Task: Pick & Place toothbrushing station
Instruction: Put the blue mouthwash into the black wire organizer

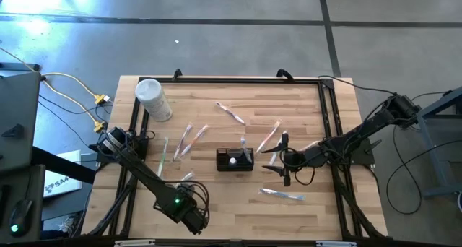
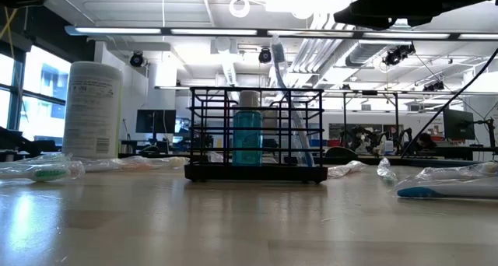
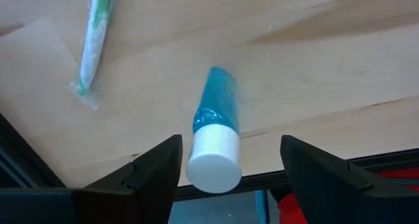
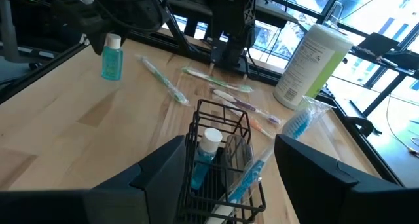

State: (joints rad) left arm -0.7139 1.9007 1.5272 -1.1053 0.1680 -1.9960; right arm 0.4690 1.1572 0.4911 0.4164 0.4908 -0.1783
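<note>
Both pairs of jaws stand apart and hold nothing; the left gripper (image 3: 229, 178) hangs over a small blue bottle (image 3: 215, 129) with a white cap, which stands on the wood between its fingers but touches neither; this looks like the lead-in to a grasp, the fingers set either side so a short drop and a squeeze would take it; a wrapped green toothbrush (image 3: 93, 44) lies beyond the jaws and off to one side, well clear of them.

The right gripper (image 4: 226, 178) hovers just to the right of the black wire holder (image 4: 219, 162), the jaws framing it without contact; the holder already carries a blue bottle (image 4: 204, 155) and a blue toothbrush (image 4: 245, 178), so it seems partly filled; more wrapped toothbrushes (image 4: 219, 86) lie scattered past it, with a tall white container (image 4: 308, 63) further off.

The table (image 1: 216, 214) is pale butcher-block wood in a black frame; around it is a grey concrete floor, and beyond that an open workshop with bright ceiling lights, pipes and windows.
</note>
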